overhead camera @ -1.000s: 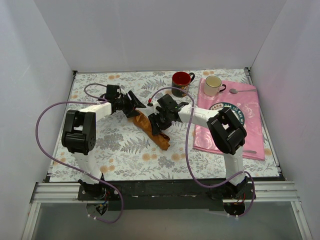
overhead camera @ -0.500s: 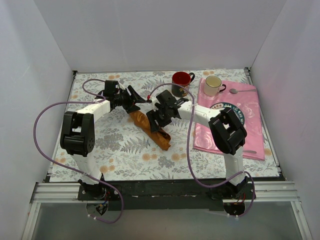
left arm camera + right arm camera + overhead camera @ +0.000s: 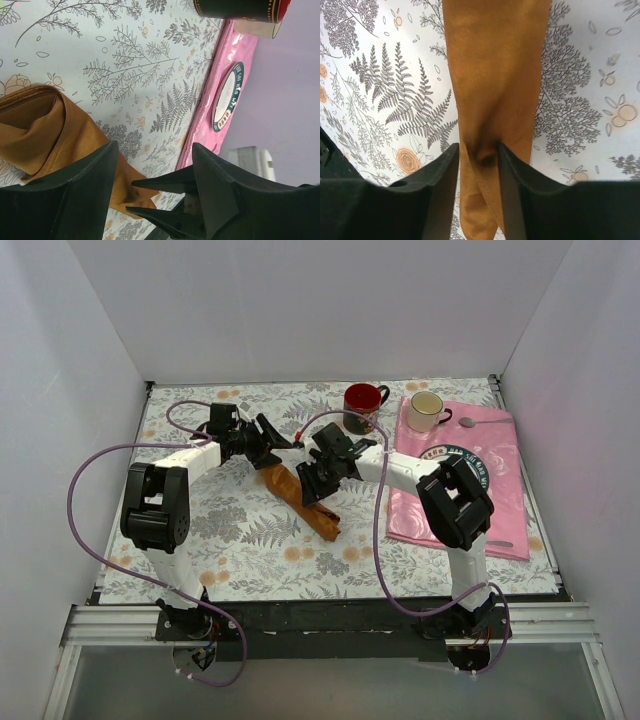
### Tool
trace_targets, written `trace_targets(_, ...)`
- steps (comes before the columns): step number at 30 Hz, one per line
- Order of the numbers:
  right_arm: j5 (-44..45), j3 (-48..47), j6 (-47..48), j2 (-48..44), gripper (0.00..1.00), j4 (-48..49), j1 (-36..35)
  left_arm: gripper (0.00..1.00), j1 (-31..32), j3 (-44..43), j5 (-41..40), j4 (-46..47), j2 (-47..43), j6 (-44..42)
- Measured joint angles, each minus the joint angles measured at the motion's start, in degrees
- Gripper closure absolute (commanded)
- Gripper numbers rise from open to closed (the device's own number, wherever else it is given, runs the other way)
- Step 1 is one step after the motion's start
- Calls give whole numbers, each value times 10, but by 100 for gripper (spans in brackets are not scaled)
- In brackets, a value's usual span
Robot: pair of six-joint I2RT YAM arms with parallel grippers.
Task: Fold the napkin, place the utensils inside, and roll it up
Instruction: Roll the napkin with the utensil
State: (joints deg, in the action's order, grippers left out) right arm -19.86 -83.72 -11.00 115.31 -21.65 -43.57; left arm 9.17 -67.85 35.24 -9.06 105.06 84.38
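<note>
The napkin (image 3: 322, 520) is a rust-orange roll lying diagonally on the floral tablecloth. My right gripper (image 3: 312, 490) sits over its middle, shut on it. In the right wrist view the fingers (image 3: 445, 170) pinch a dark crease of the napkin (image 3: 495, 75) between them, at the right gripper (image 3: 479, 150). My left gripper (image 3: 278, 452) hovers at the roll's upper end, open. In the left wrist view the napkin (image 3: 50, 130) lies under and beside the left finger of the left gripper (image 3: 152, 155), with nothing held in the gap. The utensils are off to the right.
A red mug (image 3: 362, 402) and a cream mug (image 3: 427, 410) stand at the back. The pink cloth (image 3: 470, 495) covers the right side and carries a spoon (image 3: 482, 422) and a round green-rimmed logo (image 3: 447, 453). White walls enclose the table.
The right gripper's fingers have closed in on the middle of the roll. The left gripper has risen slightly, still open.
</note>
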Motion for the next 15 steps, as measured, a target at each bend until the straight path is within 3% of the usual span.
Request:
trace_targets(7, -11, 40, -40, -10, 61, 37, -5, 40, 0, 14, 5, 0, 0, 0)
trace_targets(15, -11, 45, -61, -21, 51, 51, -9, 40, 0, 24, 12, 1, 0, 0)
